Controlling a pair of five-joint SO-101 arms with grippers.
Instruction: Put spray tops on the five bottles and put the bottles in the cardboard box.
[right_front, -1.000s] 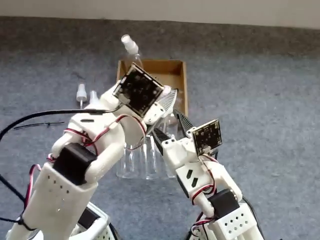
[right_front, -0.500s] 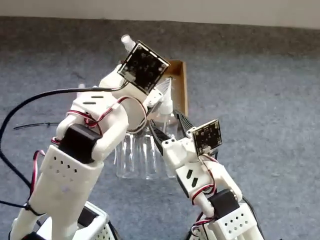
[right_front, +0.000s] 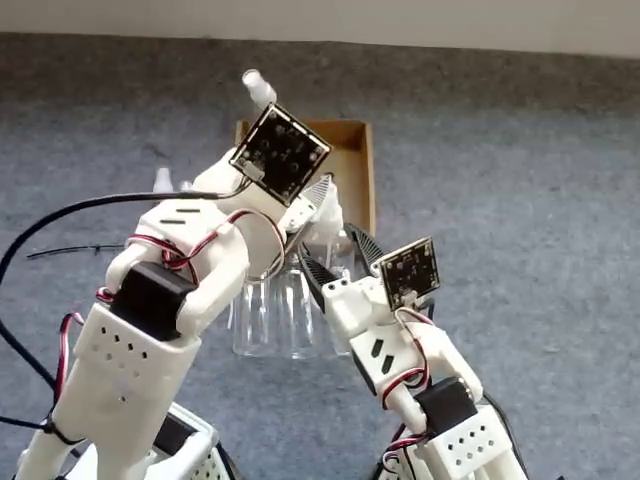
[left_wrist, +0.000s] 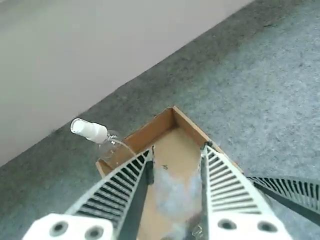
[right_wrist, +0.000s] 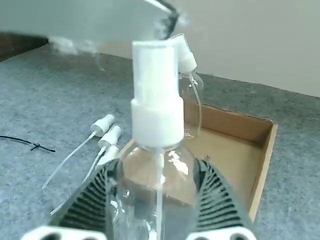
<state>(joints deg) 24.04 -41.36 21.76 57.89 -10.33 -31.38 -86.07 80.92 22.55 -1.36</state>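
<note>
Broadly, mid-capping. Underneath everything, grey carpeted bench (right_front: 540, 200); toward the back, open cardboard box (right_front: 368, 170), with one finished bottle (right_front: 258, 88) leaning tilted at a far corner, spray head poking above the rim. Over the box, left gripper (left_wrist: 177, 150), fingers spread, hanging just above the work with a white blur between them; cannot tell about contact. Lower and nearer the arm bases, right gripper (right_wrist: 157, 170), pinching a clear bottle (right_wrist: 150, 200) by the shoulders, upright, near the box's front wall. Beside that, spare bottles (right_front: 268, 310) lying together on the bench, necks hidden under the left arm. On the held bottle's neck, white spray top (right_wrist: 156, 95), dip tube hanging straight down inside; looks seated, though hard to judge whether fully tightened. Off to one side, loose spray tops (right_wrist: 106, 131) lying flat on the bench, near the box's side wall. Judging from this, second of five nearly capped, boxing not yet begun for it. Next, most likely calls for a firm press or twist on the top against the right gripper's hold, then a lift over the rim and a gentle release inside, clear of the leaning bottle.
</note>
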